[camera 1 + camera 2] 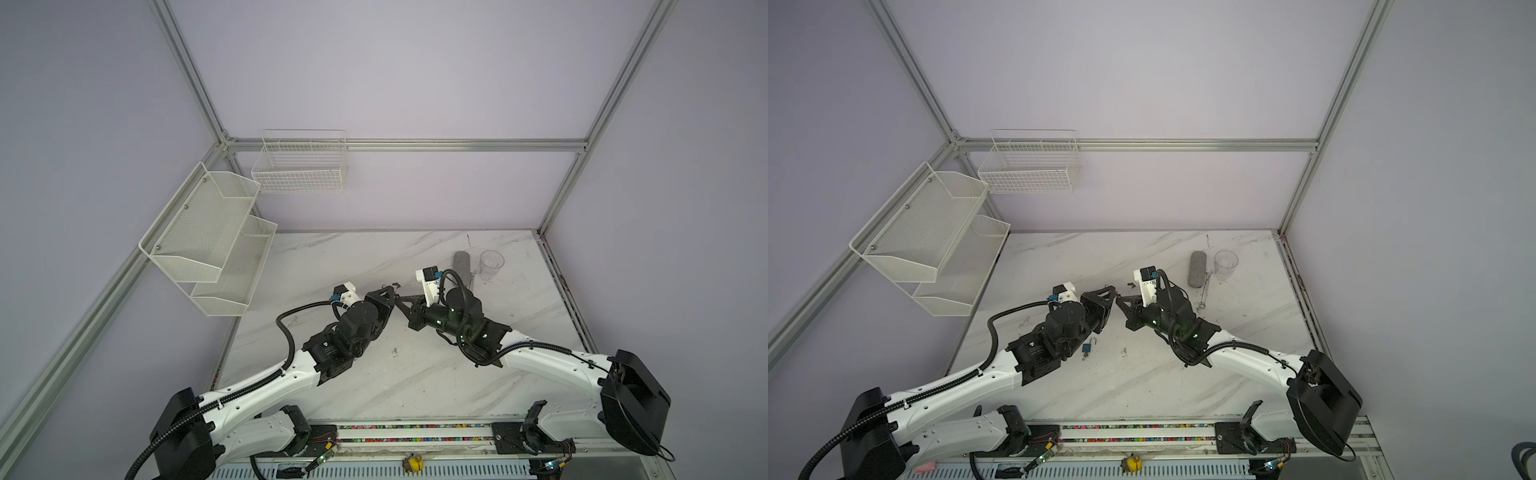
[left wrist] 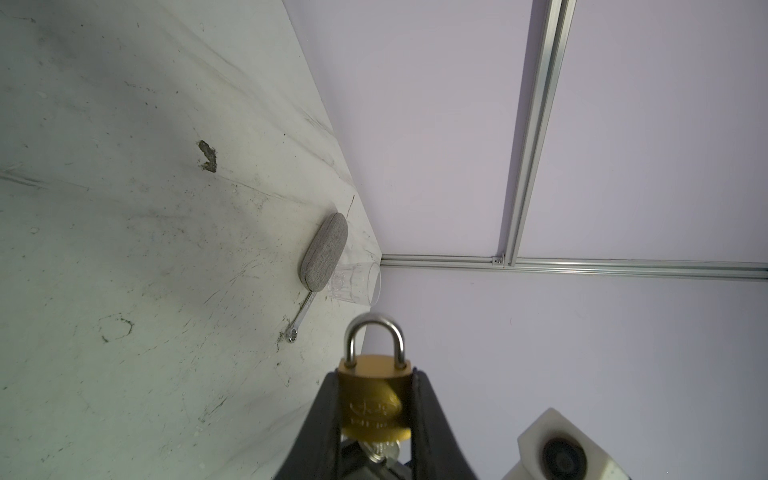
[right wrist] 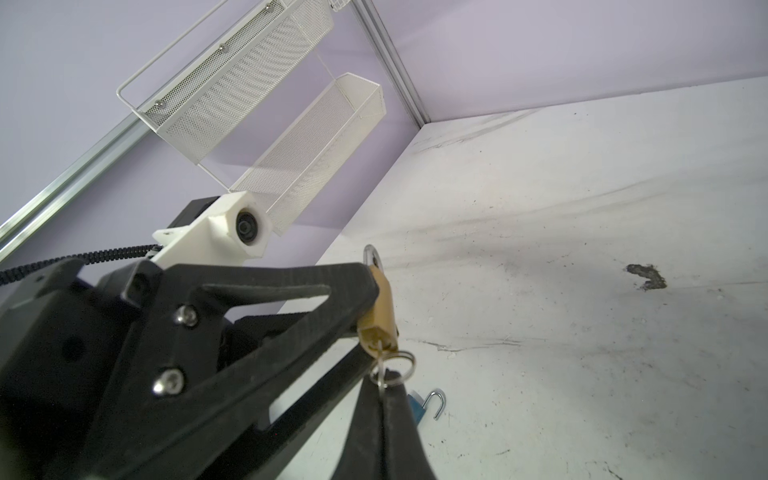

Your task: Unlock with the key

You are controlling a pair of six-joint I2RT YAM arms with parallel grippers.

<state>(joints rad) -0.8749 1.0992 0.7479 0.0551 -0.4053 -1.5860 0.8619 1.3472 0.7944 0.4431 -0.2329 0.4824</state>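
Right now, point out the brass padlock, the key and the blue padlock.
brass padlock (image 2: 374,403): left wrist view, on its brass body.
key (image 3: 380,371): right wrist view, on its silver shank.
blue padlock (image 1: 1087,348): a top view, on its blue body.

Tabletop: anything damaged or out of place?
Yes. A small blue padlock lies on the white marble-pattern table beside the left arm, its shackle open. A dark gouge-like patch also mars the tabletop; damage or dirt, cannot tell.

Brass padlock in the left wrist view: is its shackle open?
No: both legs of the shackle sit down inside the body of the brass padlock, so it is closed.
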